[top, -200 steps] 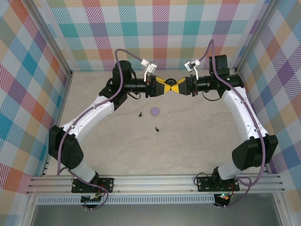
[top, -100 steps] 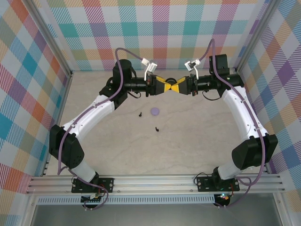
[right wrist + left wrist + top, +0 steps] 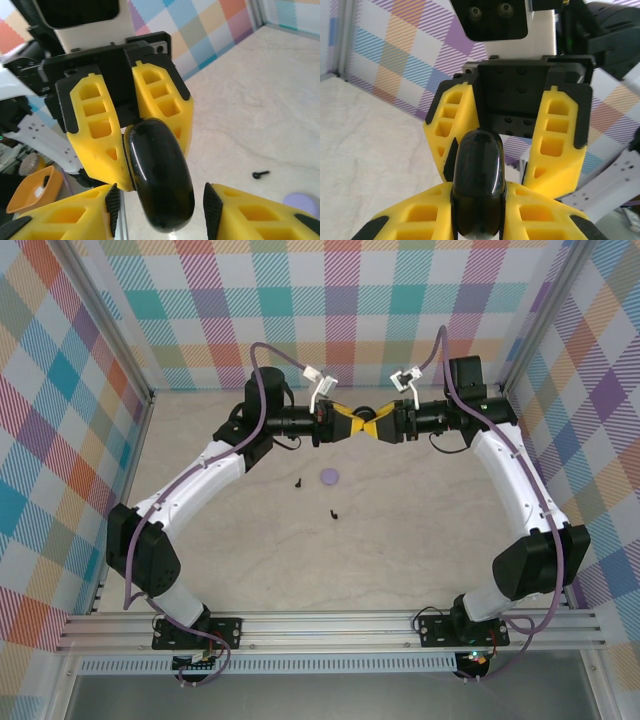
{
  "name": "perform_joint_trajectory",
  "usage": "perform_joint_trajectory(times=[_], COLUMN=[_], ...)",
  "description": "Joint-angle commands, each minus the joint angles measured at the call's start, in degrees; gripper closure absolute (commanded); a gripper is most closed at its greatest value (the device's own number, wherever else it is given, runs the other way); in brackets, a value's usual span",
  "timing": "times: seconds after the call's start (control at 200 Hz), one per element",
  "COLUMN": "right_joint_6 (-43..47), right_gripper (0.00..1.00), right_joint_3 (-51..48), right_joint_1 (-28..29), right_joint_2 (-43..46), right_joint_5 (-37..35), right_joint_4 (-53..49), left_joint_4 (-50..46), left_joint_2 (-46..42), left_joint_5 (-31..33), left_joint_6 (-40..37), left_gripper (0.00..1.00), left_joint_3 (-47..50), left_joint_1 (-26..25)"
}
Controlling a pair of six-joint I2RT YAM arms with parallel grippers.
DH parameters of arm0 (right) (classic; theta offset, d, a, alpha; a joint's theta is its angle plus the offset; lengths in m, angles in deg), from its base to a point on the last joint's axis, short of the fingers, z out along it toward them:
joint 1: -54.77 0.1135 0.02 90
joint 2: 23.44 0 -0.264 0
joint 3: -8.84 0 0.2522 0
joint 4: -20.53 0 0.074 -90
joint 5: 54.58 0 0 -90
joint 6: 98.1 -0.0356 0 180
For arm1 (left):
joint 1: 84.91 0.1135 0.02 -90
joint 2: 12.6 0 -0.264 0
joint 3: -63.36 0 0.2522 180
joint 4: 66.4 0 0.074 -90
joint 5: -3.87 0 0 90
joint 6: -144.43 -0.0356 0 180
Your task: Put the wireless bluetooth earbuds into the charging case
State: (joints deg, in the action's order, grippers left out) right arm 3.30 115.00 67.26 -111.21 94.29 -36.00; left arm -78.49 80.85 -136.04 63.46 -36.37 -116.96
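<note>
Pale marbled surface (image 3: pixel 420 540) inside a checked enclosure, seen from above, with both arms reaching toward the back and meeting nose to nose in mid-air, well above it. Between them, a glossy black charging case (image 3: pixel 479 185), mid-handover. Left gripper (image 3: pixel 479 212) now clamped tight on either side of the case, having squeezed in over the last second. Right gripper (image 3: pixel 157 205), pinched on the same case a moment ago, now parted, with a clear gap on each side of the black shell and no contact visible. Meaning for the task: case passed across to the left arm alone, right arm freed, probably for fetching buds. Case lid apparently closed, so nothing inserted yet. Down on the surface, well apart from the grippers, a small lilac round case (image 3: pixel 330 477), unmoved. Just to its left, one tiny black earbud (image 3: pixel 298 482); a second black earbud (image 3: pixel 333 512) a little nearer the arm bases, both lying loose outside any case.
</note>
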Motion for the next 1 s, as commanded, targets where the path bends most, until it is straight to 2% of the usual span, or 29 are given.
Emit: perform_joint_trajectory(times=[0.0, 0.08, 0.18, 0.27, 0.52, 0.995], right_joint_6=[0.99, 1.81, 3.46, 5.36, 10.13, 11.76], right_gripper=[0.46, 0.45, 0.43, 0.43, 0.4, 0.38], right_joint_3=[-1.06, -1.09, -0.84, 0.2, 3.22, 5.46], right_joint_1=[0.4, 0.34, 0.34, 0.34, 0.56, 2.72], right_joint_2=[3.5, 4.33, 4.95, 4.97, 4.62, 3.22], right_joint_5=[-5.78, -6.76, -7.47, -8.24, -5.79, -8.75], right_joint_4=[0.56, -0.12, -1.65, -4.01, -9.47, -11.12], left_joint_4=[-1.8, -2.48, -2.32, -3.37, 3.28, 4.31], left_joint_2=[-3.52, -4.17, -5.36, -5.51, -5.0, -4.54], left_joint_5=[4.87, 0.08, 1.38, 0.59, -5.2, -9.39], left_joint_6=[-7.68, -14.87, -17.76, -19.88, -16.16, -14.41], left_gripper=[0.97, 0.93, 0.88, 0.91, 0.95, 0.97], left_joint_3=[1.5, 2.79, 4.58, 4.99, 6.54, 5.41], left_joint_1=[-0.91, -1.03, -1.08, -0.95, -0.82, -0.91])
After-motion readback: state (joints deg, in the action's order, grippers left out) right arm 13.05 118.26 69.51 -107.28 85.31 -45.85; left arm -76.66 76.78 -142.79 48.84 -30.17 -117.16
